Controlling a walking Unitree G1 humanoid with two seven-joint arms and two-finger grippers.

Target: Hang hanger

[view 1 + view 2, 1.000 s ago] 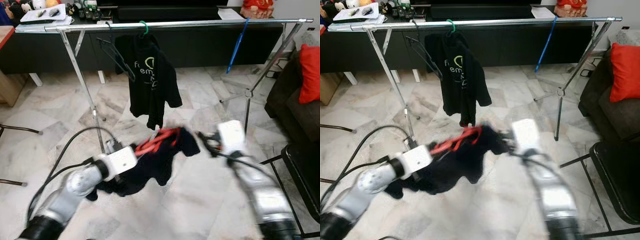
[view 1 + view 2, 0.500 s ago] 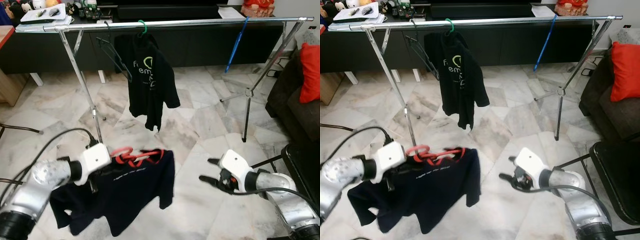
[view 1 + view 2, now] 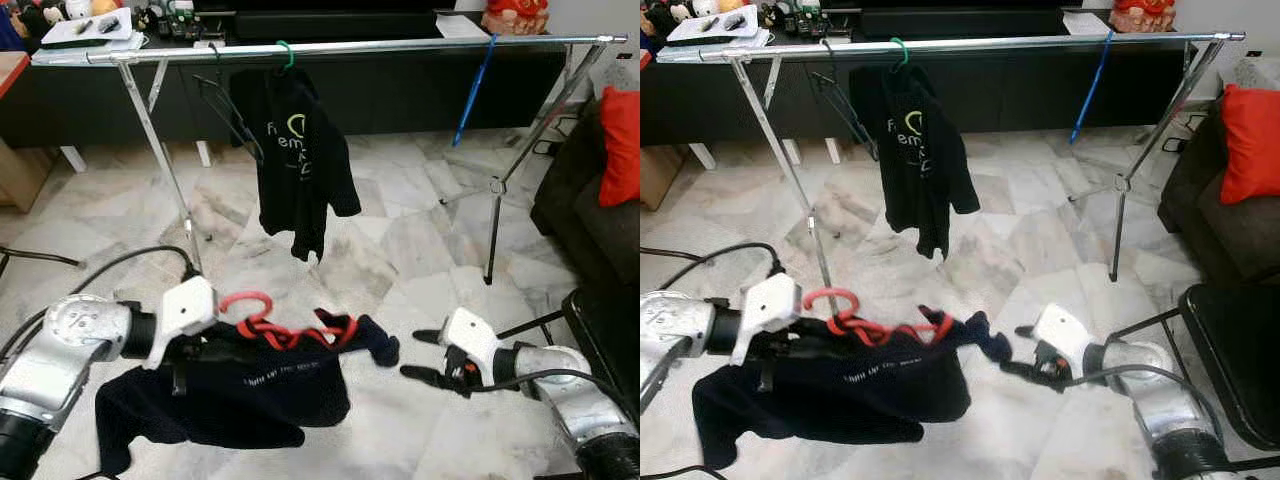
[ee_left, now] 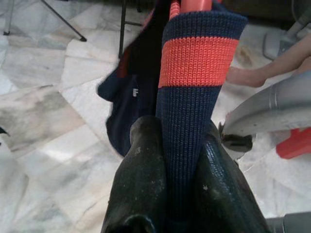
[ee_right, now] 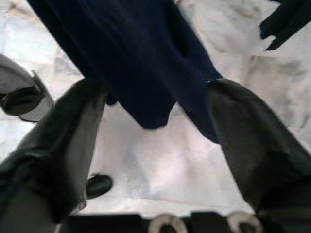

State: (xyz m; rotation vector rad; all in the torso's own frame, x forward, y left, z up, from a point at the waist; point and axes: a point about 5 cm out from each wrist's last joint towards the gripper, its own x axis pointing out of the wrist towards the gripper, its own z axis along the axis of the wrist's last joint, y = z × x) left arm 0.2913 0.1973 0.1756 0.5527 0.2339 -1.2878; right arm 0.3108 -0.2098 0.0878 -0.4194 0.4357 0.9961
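The left gripper (image 4: 167, 194) clamps the navy shirt's (image 3: 250, 385) collar on the red hanger (image 3: 275, 325), the rail (image 3: 350, 47) well above and ahead, while the right gripper (image 3: 420, 355) gapes beside the sleeve

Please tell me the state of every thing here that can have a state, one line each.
Left gripper: shut on the navy T-shirt's collar.
Right gripper: open, holding nothing.
Red plastic hanger: inside the shirt, not hung.
Navy T-shirt with red collar: held above the floor.
Black printed T-shirt: hanging from the metal rail.
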